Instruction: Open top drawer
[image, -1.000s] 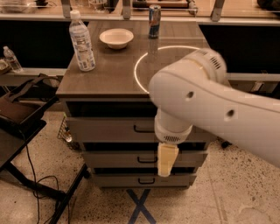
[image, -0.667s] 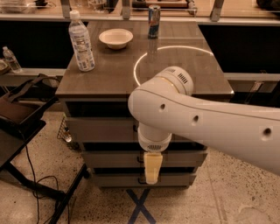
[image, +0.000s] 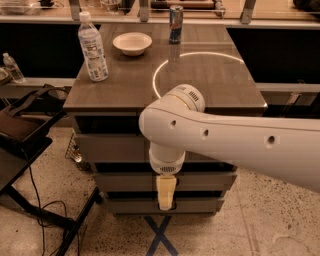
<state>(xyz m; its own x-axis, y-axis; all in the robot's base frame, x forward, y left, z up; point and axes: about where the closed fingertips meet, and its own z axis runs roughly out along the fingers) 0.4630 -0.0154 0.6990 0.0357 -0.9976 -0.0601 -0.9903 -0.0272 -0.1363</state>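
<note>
Item: grey-beige cabinet with a wood-grain top (image: 220, 90) and three stacked drawers, standing on speckled floor. The top drawer (image: 110, 148), the tallest-fronted, sits directly under the tabletop with its front in line with those below, so it reads as shut and the task as not yet done. Its small dark handle is hidden behind the bulky white robot arm (image: 225, 140), which reaches in from the right across the cabinet face. The cream-coloured gripper (image: 165, 200) hangs straight down from the wrist in front of the two lower drawer fronts, below the top drawer's mid-line. Whether it is parted or closed cannot be told. It probably needs to come up to handle height before any pull. Also on the tabletop, set well back from the front edge, are a clear plastic water bottle (image: 93, 47), a shallow white bowl (image: 132, 43) and a dark drinks can (image: 175, 17).
</note>
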